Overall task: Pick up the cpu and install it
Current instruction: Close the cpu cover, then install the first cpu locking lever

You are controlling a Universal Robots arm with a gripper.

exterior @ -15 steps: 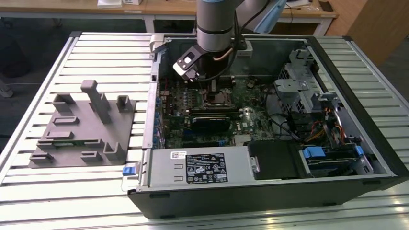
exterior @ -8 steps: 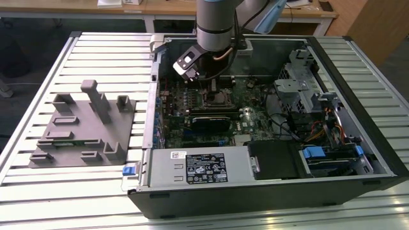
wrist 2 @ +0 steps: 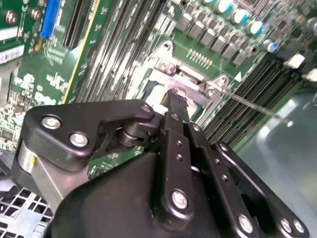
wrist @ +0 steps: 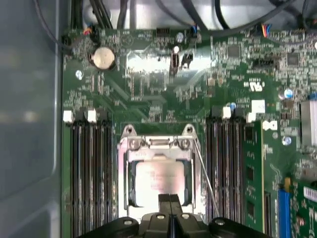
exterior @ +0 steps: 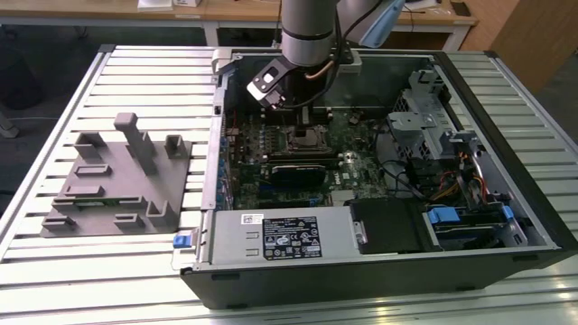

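Grey moulded fixture (exterior: 113, 179) sits by the slatted counter's (exterior: 54, 271) edge on the exterior view's left; the open computer case (exterior: 380, 277) lies rightward. On its motherboard (wrist: 163, 84) the cpu (wrist: 159, 176) lies flat inside the metal-framed socket (wrist: 124, 163), with the claw (wrist: 170, 197), fingers (wrist: 164, 202) pressed together, poised over one edge of it.

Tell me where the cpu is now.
In the first wrist view, the pale silvery square cpu lies within the metal-framed socket, between two banks of dark memory slots, by the black claw.
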